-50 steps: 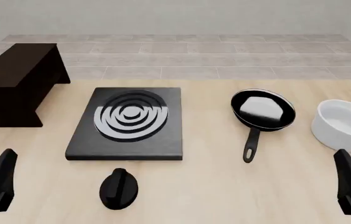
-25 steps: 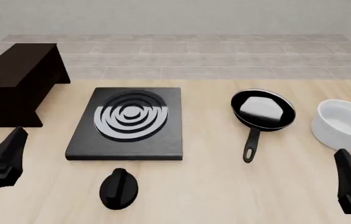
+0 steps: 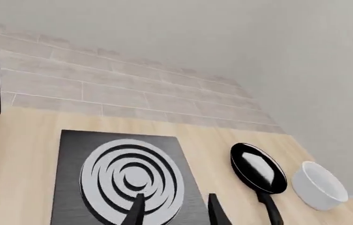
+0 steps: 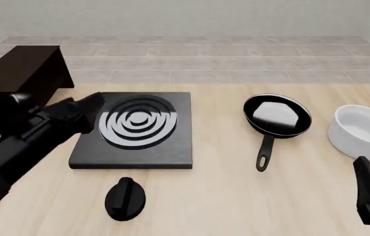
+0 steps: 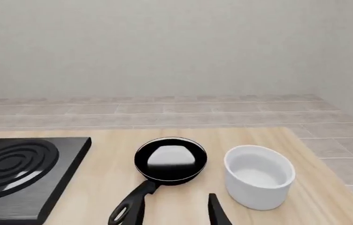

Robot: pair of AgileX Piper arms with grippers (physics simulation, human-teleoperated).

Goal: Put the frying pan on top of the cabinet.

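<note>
Approach step: the left gripper (image 4: 96,103), jaws parted and empty, is held over the stove plate (image 4: 132,157). The frying pan (image 4: 277,116) is seen untouched between plate and white bowl (image 4: 362,132); its handle must be reached next.

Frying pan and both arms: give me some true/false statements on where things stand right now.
1. The frying pan sits on the table between the stove plate and the white bowl. True.
2. The pan is on the cabinet. False: the cabinet top is bare.
3. The left gripper holds the pan's handle. False: it is over the stove plate's left edge, holding nothing.
4. The right gripper is near the table's front right, apart from the pan. True.
5. The black knob lies on the stove plate. False: it lies on the table in front of the plate.
</note>
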